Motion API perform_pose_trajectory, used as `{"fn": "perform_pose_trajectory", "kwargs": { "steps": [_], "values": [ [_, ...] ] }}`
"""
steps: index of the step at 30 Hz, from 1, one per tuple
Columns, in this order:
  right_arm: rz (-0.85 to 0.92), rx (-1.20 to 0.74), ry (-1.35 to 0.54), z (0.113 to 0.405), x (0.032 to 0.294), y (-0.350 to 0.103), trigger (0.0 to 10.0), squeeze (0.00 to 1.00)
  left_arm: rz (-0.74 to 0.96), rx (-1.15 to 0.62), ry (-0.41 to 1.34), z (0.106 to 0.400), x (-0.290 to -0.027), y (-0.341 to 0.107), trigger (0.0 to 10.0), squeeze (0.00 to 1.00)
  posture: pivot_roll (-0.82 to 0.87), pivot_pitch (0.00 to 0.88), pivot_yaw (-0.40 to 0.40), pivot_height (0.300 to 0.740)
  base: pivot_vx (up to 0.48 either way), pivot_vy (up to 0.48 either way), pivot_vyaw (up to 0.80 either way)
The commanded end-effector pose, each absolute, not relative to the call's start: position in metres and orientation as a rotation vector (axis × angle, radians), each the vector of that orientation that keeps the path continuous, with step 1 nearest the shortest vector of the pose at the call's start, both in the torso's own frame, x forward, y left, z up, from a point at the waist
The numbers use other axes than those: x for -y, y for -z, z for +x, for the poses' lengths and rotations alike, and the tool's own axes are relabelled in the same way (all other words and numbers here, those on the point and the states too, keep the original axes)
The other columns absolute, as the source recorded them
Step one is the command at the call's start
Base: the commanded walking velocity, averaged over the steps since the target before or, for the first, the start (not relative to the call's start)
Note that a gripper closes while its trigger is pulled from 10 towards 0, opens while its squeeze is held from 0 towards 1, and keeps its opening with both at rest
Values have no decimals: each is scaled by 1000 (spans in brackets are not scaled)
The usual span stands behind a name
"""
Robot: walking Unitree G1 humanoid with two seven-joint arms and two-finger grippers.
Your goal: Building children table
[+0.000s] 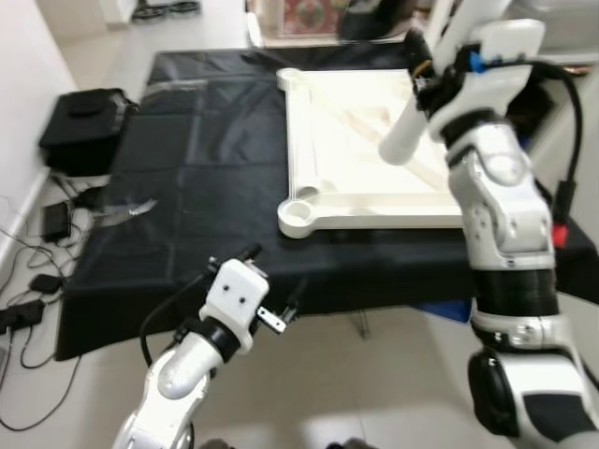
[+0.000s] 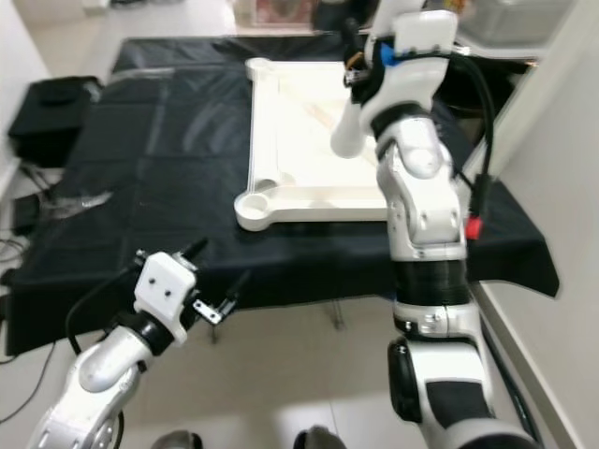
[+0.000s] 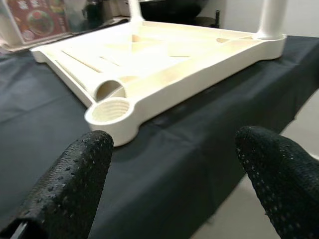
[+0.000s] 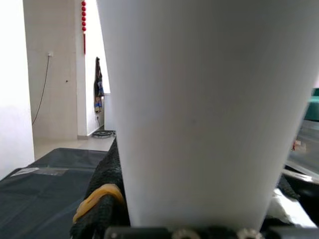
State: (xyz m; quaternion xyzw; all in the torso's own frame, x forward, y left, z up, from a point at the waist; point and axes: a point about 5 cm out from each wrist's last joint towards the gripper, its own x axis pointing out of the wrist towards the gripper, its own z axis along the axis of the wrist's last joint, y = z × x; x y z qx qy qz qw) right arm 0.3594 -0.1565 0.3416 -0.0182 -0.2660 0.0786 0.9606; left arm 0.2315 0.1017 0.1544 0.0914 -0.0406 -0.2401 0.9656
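Note:
A cream table top (image 1: 351, 208) lies upside down on a black cloth-covered table (image 1: 187, 168). Its near left corner has an empty round leg socket (image 1: 299, 213) (image 3: 110, 110). My right gripper (image 1: 428, 82) is raised over the top's right side and shut on a white table leg (image 1: 404, 136) (image 4: 199, 109), which slants down towards the top. The black fingers (image 4: 107, 199) hug the leg's sides. My left gripper (image 1: 273, 279) (image 3: 182, 164) hangs open and empty just off the table's front edge, facing the empty socket. A white leg (image 3: 271, 17) rises by the top's near right corner.
A black bag (image 1: 84, 126) sits on the floor at the left, with cables and adapters (image 1: 42, 281) beside the wall. A scrap of clear plastic (image 1: 126, 213) lies on the cloth. Something blue (image 1: 449, 309) shows under the table. Bare floor lies in front.

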Motion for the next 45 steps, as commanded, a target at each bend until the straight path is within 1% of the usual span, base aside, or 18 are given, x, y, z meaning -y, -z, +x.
{"fn": "perform_pose_trajectory", "kwargs": {
  "steps": [1,6,8,11,13,16,19,22,25,29,31,36,38,42,45],
  "values": [
    [-56,577,-214,361,143,-348,10000,0,158,66,500,229,-98,-153,10000,0,128,169,-85,740,0,0,756],
    [-59,581,-224,364,140,-351,10000,0,148,67,504,228,-96,-153,10000,0,127,175,-83,740,0,0,791],
    [-44,560,-266,376,136,-357,10000,0,131,65,507,224,-93,-155,10000,0,125,188,-95,740,0,0,800],
    [-39,557,-273,377,136,-359,10000,0,130,65,508,224,-93,-155,10000,0,125,188,-95,740,0,0,800],
    [-42,551,-278,382,140,-361,10000,0,126,62,511,222,-92,-154,10000,0,128,193,-102,740,0,0,800],
    [-40,523,-276,393,154,-368,10000,0,120,55,517,217,-91,-154,10000,0,138,200,-111,740,0,0,800],
    [-47,512,-271,396,159,-369,10000,0,119,50,517,215,-91,-153,10000,0,138,210,-110,740,0,0,800],
    [-82,486,-257,401,171,-370,10000,0,117,34,517,210,-92,-152,10000,0,138,215,-110,740,0,0,800],
    [-87,454,-245,404,176,-367,10000,0,120,29,518,209,-92,-151,10000,0,138,216,-106,740,0,0,0],
    [-24,451,-243,405,184,-361,10000,0,117,36,498,213,-93,-155,10000,0,138,205,-96,740,0,0,0],
    [-19,454,-251,405,184,-360,10000,0,125,41,491,214,-94,-156,10000,0,138,204,-94,740,0,0,0],
    [-12,458,-268,401,180,-351,10000,0,141,45,485,219,-97,-157,10000,0,140,195,-92,740,0,-405,0],
    [27,465,-282,399,177,-345,10000,0,142,48,487,221,-98,-158,10000,0,140,189,-88,740,0,-428,0],
    [16,459,-299,395,171,-333,10000,0,146,45,485,223,-98,-157,10000,0,139,187,-87,740,0,-424,0],
    [15,442,-308,392,167,-323,10000,0,112,29,459,226,-99,-157,10000,0,136,185,-84,740,325,-326,0]
  ]
}}
